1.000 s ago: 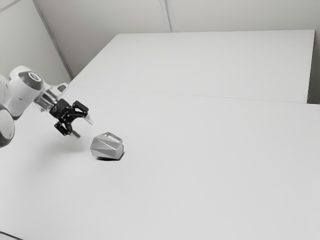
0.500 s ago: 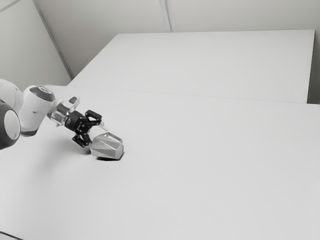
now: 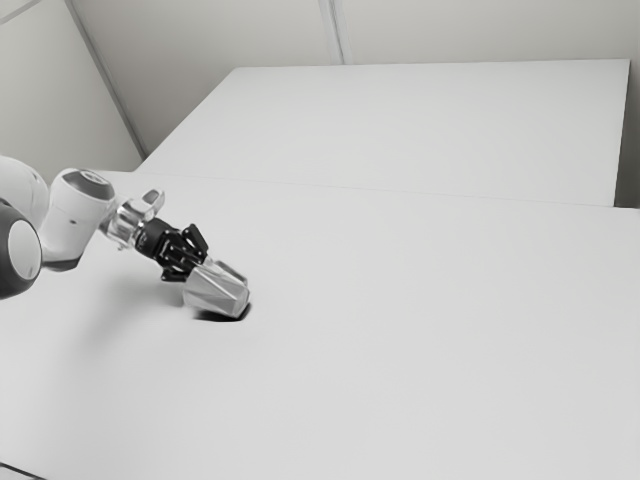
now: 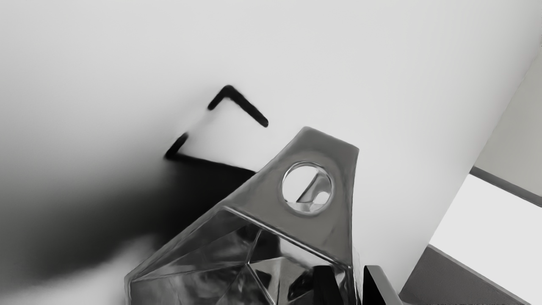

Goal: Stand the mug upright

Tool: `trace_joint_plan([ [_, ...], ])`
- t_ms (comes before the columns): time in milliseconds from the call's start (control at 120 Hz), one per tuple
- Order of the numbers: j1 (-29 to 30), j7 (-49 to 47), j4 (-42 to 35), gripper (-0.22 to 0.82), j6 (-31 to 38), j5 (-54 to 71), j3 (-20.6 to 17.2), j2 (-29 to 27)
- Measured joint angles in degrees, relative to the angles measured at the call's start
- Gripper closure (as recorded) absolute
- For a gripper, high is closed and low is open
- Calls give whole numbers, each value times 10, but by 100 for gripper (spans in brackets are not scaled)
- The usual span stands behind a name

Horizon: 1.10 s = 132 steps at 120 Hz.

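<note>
White tabletop (image 3: 420, 320), exterior view's left: tool (image 4: 348, 271) has closed on mug (image 3: 220, 292) wall, mug's tilt shifted slightly; uprighting can likely start.

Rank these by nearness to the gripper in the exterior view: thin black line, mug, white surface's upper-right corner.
1. Mug, right at the gripper
2. Thin black line, at the exterior view's lower left
3. White surface's upper-right corner, across the table

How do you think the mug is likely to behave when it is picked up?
The mug will probably stay stiff, since its facets look crisp and hard-edged. Its smooth, shiny surface may be slippery. If dropped, those flat faces should discourage rolling.
</note>
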Motion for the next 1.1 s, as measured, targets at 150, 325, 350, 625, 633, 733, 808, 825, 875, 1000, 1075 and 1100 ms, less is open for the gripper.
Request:
trace_joint_plan([
  [150, 0, -14, 17, 75, 0, 2, -14, -3],
  [325, -8, -31, 25, 77, 1, 24, -16, -6],
  [350, -9, -33, 25, 77, 1, 29, -17, -6],
  [625, -59, -53, 8, 78, 66, 278, -78, -120],
  [633, -61, -54, 2, 78, 71, 286, -80, -125],
  [733, -89, -70, -68, 78, 127, 378, -95, -184],
  [808, -99, -85, -125, 79, 174, 420, -105, -220],
  [825, -102, -89, -134, 79, 184, 426, -108, -225],
  [875, -109, -100, -151, 79, 213, 441, -114, -234],
  [1000, -119, -125, -180, 79, 284, 460, -121, -239],
  [1075, -117, -139, -187, 79, 318, 465, -124, -239],
  [1100, -117, -144, -188, 79, 327, 466, -124, -239],
])
